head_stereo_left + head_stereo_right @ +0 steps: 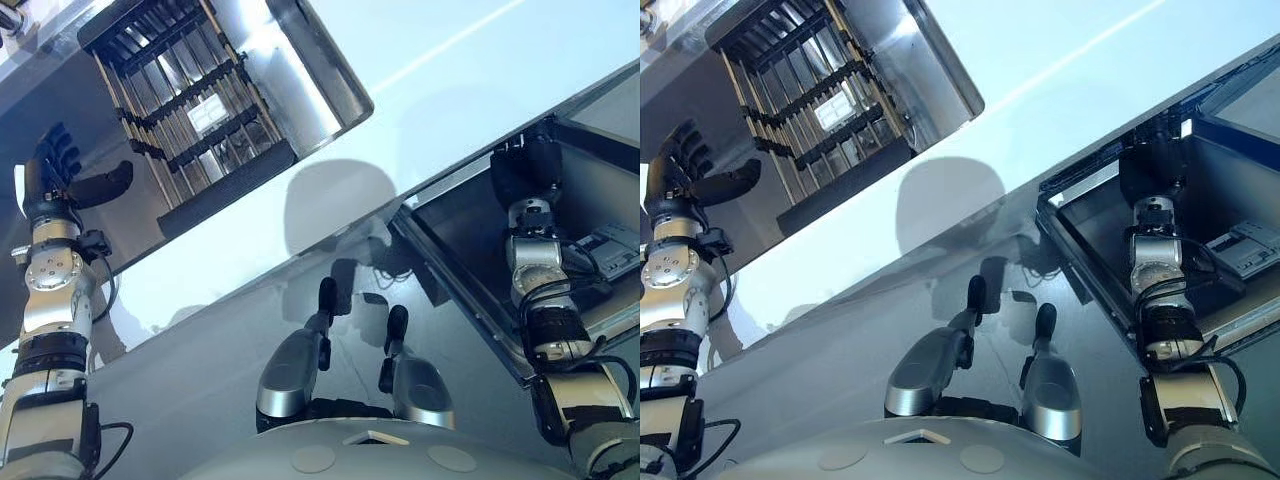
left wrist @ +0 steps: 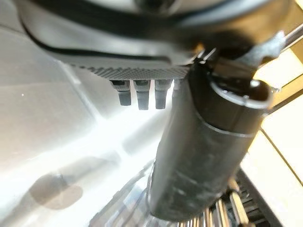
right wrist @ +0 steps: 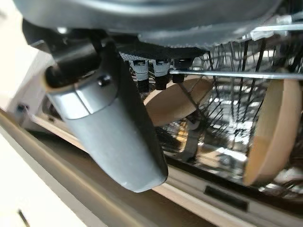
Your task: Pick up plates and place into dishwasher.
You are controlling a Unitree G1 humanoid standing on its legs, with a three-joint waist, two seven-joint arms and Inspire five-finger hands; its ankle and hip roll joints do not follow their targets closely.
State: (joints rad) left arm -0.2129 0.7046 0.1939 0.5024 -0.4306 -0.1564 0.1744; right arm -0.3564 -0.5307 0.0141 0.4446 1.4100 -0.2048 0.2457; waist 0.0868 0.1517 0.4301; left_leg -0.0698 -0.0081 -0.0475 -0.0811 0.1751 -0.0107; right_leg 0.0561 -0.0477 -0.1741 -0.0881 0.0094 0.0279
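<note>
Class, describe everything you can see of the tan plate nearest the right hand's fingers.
The plate is round, tan and matte, like wood or bamboo. It stands on edge, tilted, among the wires of the dishwasher rack. The fingertips of the right hand hang just in front of its upper rim; actual contact cannot be told. The thumb hides one side of it. A second similar plate stands apart from it.

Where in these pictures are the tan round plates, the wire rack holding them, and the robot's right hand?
Tan round plate (image 3: 267, 137), right wrist view, its face.
Wire rack (image 3: 227, 75), right wrist view, top rail.
Right hand (image 3: 111, 132), right wrist view, thumb.
</note>
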